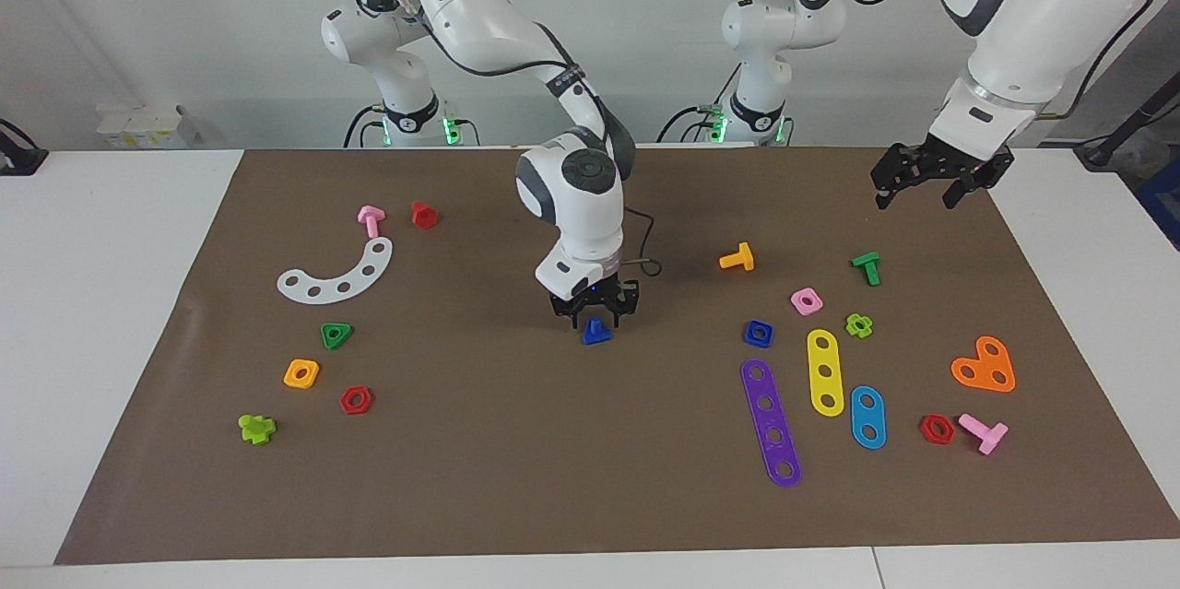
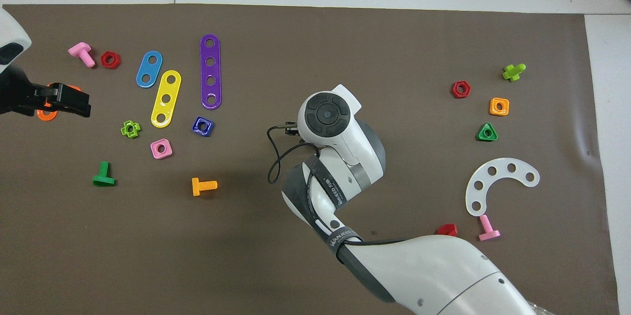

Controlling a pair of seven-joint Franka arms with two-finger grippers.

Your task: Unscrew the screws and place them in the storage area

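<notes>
Blue bolt (image 1: pixel 596 332) half-hidden under R gripper (image 1: pixel 595 313)

White surface (image 1: pixel 120 312) covered by a brown paper mat (image 1: pixel 516 478). At the mat's centre: blue triangular-head bolt (image 1: pixel 596 332). Left arm's end cluster: blue square nut (image 1: pixel 758 333), with pink square nut (image 1: pixel 807 300) at its 2 o'clock, purple strip (image 1: pixel 771 423) at 6, yellow strip (image 1: pixel 824 371) at 4, in the facing view. Right arm's end: white curved strip (image 1: pixel 339 276), green triangular nut (image 1: pixel 336 335), orange square nut (image 1: pixel 301 373), red hex nut (image 1: pixel 356 400).
</notes>
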